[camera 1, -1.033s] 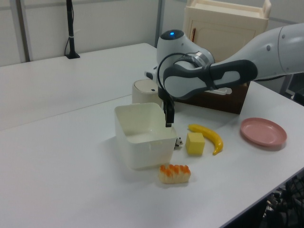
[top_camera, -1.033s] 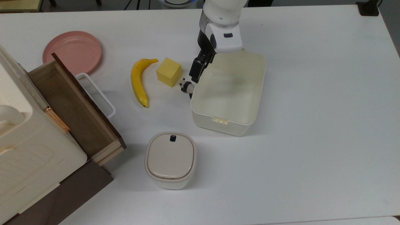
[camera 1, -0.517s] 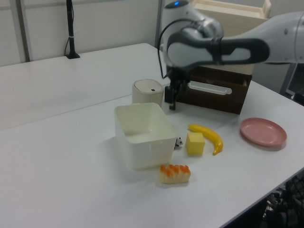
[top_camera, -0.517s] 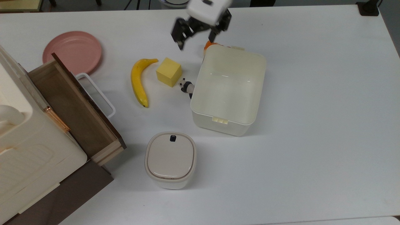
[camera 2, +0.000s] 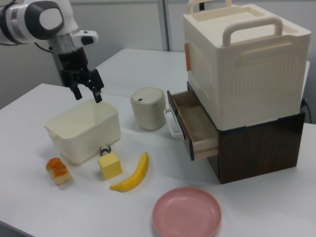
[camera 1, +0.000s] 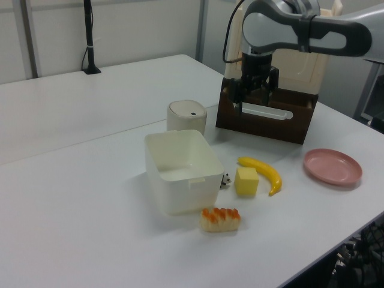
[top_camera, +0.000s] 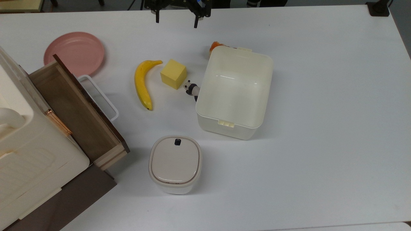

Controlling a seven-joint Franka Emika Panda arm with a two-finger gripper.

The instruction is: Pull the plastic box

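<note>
The large cream-white lidless rectangular plastic box (top_camera: 234, 93) (camera 1: 182, 170) (camera 2: 84, 129) stands on the white bench (top_camera: 321, 128) (camera 1: 78, 210) (camera 2: 29, 207), and I take it as the landmark. The robot's black two-finger gripper (top_camera: 176, 15) (camera 1: 253, 90) (camera 2: 87, 91) hangs in the air above the bench, apart from the box and not touching it; the fingers (camera 2: 98, 94) are spread apart and hold nothing.

Just beside the box, on the top view's left, a small black-and-white panda figure (top_camera: 190, 89) (camera 1: 225, 179) (camera 2: 104, 149) touches or nearly touches the box's long wall. A little farther on that side lies a yellow cube (top_camera: 173, 73) (camera 1: 246, 181) (camera 2: 109, 165), and after it a yellow banana (top_camera: 143, 83) (camera 1: 261, 171) (camera 2: 132, 177). A round pink plate (top_camera: 74, 53) (camera 1: 333, 166) (camera 2: 186, 212) lies well apart from the box, beyond the banana.

At one short end of the box rests an orange-topped bread roll (top_camera: 215, 46) (camera 1: 220, 219) (camera 2: 58, 170). Near the other short end stands a small rounded-square container with a beige lid and a black button (top_camera: 175, 163) (camera 1: 186, 115) (camera 2: 147, 107). Farther from the box is a big cream cabinet (top_camera: 29, 160) (camera 2: 244, 64) on a dark base, and its wooden drawer (top_camera: 77, 112) (camera 1: 267, 114) (camera 2: 192, 123) is pulled out.
</note>
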